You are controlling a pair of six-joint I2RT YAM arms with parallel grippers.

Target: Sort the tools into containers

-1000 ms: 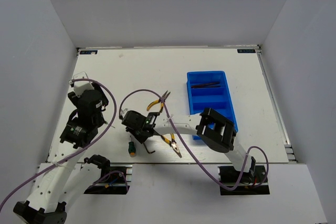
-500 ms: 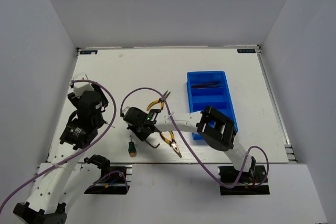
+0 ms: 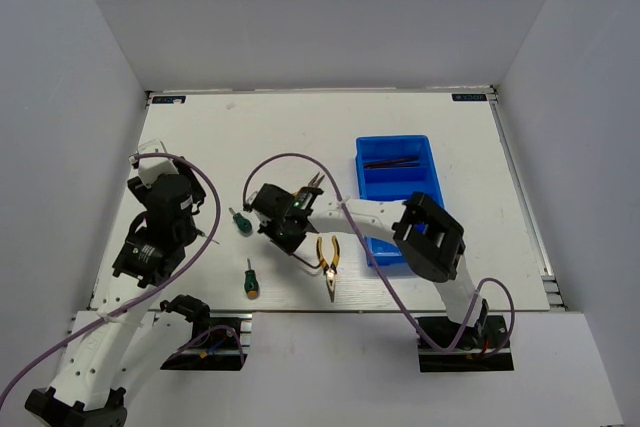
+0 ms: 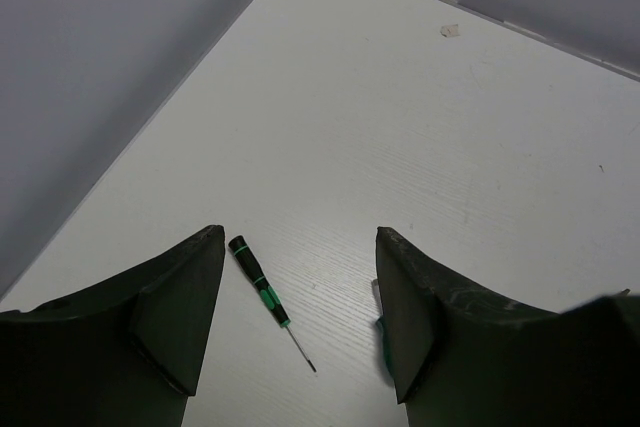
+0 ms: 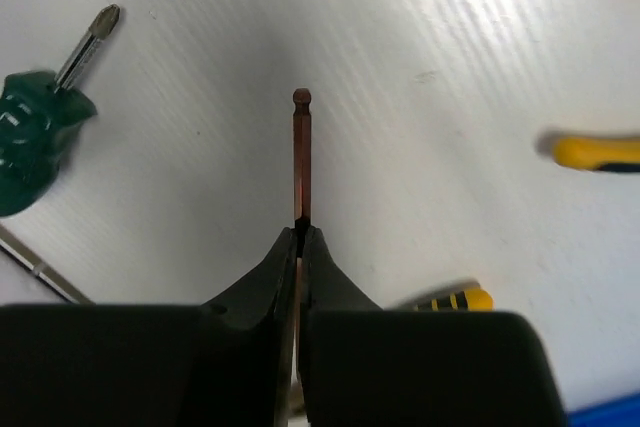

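Hex key [image 5: 301, 157] pinched in right jaws.
Left jaws open and empty above thin screwdriver [image 4: 262, 292] on desk [image 4: 420, 147]; blue tray [image 3: 400, 187] well apart.

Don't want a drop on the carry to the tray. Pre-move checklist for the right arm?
1. Right claw shut on the hex key: ok.
2. Grip depth: not ok, only the tips pinch it and a long shaft sticks out in front.
3. Key lifted off the table: cannot tell.
4. Room in the blue tray: ok, the far compartment holds thin dark tools and the next one looks bare.
5. Left claw out of the way: ok, it is open over the thin screwdriver on the far left.
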